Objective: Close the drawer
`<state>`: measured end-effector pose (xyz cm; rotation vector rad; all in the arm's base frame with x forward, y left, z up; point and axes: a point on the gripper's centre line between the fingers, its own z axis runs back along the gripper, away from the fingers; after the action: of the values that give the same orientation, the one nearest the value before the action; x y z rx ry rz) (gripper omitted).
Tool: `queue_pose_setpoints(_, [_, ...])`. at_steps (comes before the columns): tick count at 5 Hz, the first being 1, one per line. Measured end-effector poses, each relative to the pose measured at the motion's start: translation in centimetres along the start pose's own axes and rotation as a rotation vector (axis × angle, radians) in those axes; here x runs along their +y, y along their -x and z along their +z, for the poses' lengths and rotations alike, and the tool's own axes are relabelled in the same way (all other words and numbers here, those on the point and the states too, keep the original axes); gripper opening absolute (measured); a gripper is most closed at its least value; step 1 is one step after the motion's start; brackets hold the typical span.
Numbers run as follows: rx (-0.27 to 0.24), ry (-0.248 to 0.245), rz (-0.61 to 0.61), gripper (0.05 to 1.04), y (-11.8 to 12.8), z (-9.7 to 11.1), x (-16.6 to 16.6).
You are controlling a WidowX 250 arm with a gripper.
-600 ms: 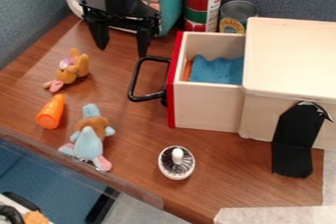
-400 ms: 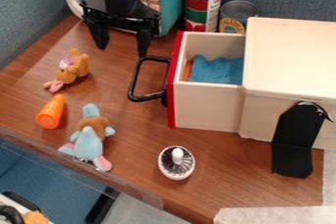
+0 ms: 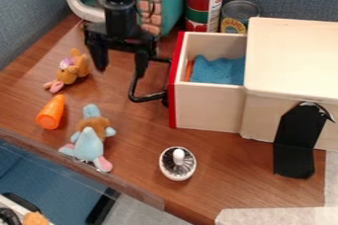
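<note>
At the near right corner, a pale sheet (image 3: 277,216) covers part of the brown counter (image 3: 218,189). A small white lidded pot (image 3: 170,170) with a knob on top sits near the middle of the near side. To its left, a soft toy (image 3: 89,145) in pale blue, brown and pink lies close to the near edge, and just beyond it, farther left, is an orange carrot-like piece (image 3: 51,113). On the right, a black flap (image 3: 295,145) is against the near side of the cream box (image 3: 297,56). The drawer (image 3: 208,108) stands open on the box's left, its red front (image 3: 173,110) and black handle (image 3: 147,98) facing left; inside are a blue soft thing (image 3: 221,71) and a bit of something orange (image 3: 189,71). The claw (image 3: 120,70) hangs at the far left, spread wide, its right finger overlapping the handle in view; I cannot tell whether they touch. Left of it is a small tan toy (image 3: 80,66). Farthest back are two cans (image 3: 198,9) (image 3: 239,12) behind the drawer and box, and a teal toy oven (image 3: 173,2) behind the claw.
</note>
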<state>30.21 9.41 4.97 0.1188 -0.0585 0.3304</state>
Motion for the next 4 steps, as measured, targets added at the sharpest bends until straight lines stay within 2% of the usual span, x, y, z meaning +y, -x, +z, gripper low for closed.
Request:
queue_pose_setpoints(1, [0.049, 0.007, 0.029, 0.999, 0.4, -2.0, 0.4])
queue_pose_setpoints(2, [0.068, 0.049, 0.053, 0.948, 0.4, -3.3, -0.2])
queue_pose_setpoints(3, [0.018, 0.133, 0.110, 0.659, -0.4, -3.6, -0.6])
queue_pose_setpoints(4, [-0.006, 0.179, 0.115, 0.357, -0.5, -3.7, -1.2])
